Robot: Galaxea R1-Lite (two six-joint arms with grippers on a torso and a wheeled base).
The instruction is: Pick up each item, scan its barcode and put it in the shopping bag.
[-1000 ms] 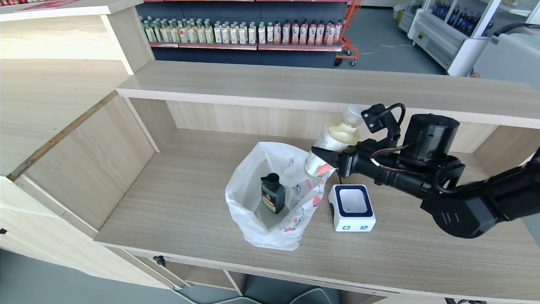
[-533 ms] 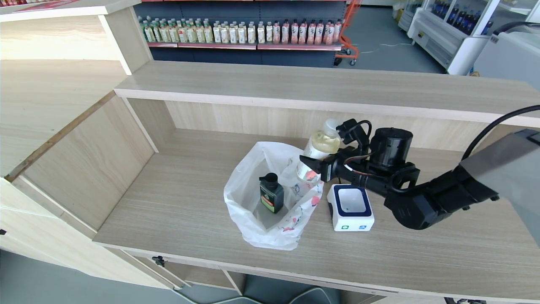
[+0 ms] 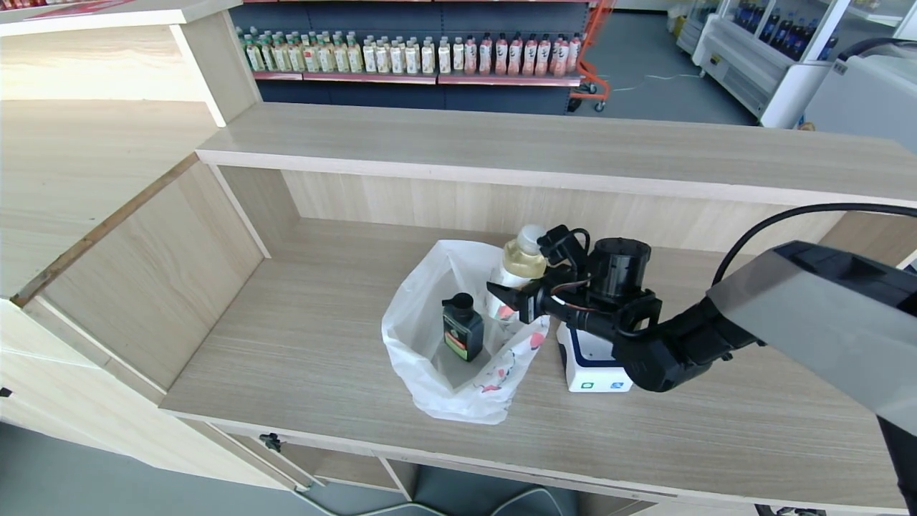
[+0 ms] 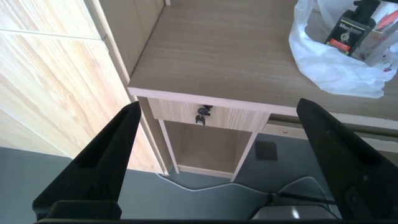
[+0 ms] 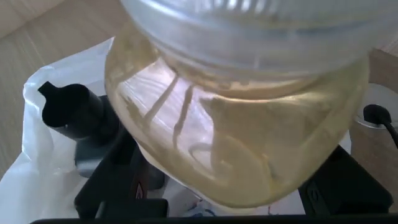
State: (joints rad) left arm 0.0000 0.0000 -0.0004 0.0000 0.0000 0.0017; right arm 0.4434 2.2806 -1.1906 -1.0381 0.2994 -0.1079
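Over bag (image 3: 412, 358), right claw (image 3: 507, 299) (clamped) holds bottle (image 3: 517, 265).

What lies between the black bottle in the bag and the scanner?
The printed wall of the bag, and the drink bottle held by the right hand at the bag's mouth, seen in the head view.

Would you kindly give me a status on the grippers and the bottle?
Right gripper shut on bottle, at the bag mouth. Left gripper open, off the counter. Dark bottle in bag beside the drop; scanner close by.
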